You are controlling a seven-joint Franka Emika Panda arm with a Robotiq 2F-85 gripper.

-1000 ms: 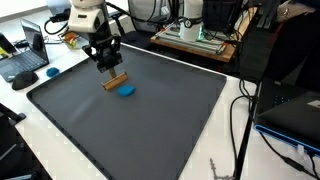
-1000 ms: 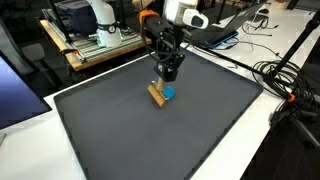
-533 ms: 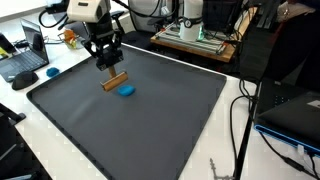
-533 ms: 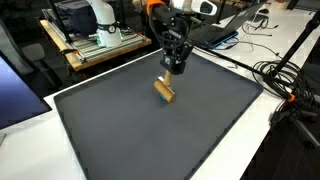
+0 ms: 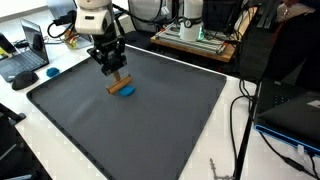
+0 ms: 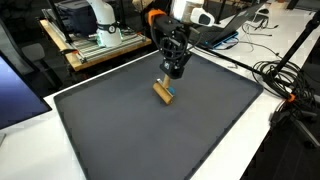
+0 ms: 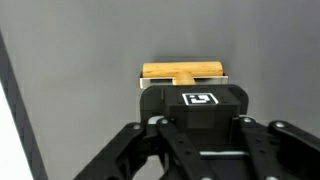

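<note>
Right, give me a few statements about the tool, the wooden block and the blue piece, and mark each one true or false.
1. The tool is closed on the wooden block. True.
2. The blue piece is clamped in the tool. False: it lies on the mat, just beside the block.
3. The mat is dark grey. True.
4. The laptop sits on the mat. False: it stands off the mat, on the white table beyond the mat's corner.
5. In the wrist view the block is blue. False: it is light brown wood.
</note>
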